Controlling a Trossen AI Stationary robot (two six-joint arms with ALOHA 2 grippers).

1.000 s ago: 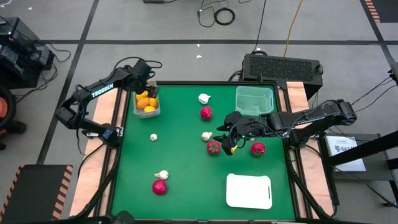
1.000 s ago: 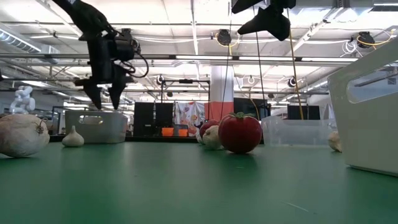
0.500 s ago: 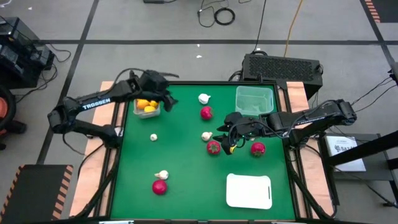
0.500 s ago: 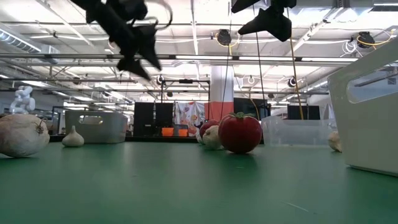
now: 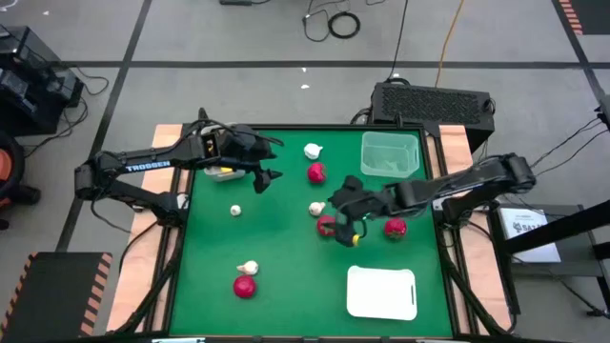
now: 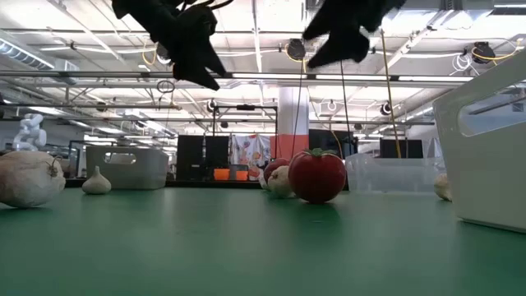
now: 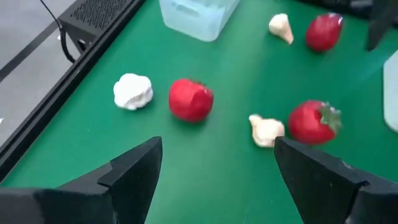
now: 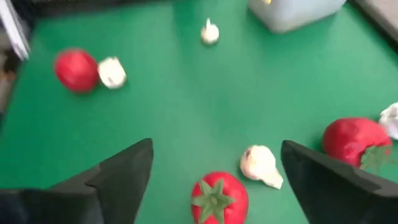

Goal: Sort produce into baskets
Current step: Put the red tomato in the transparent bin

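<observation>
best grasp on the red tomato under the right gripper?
Come straight down with the right gripper, open, and pinch the tomato across its round red body below the green stem cap. Keep the fingers off the side where the garlic bulb sits close.

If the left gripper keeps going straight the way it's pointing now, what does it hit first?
Probably the red fruit ahead of the open left gripper, with the white garlic bulb beside it. Depth is uncertain; the gripper hangs above the table.
</observation>
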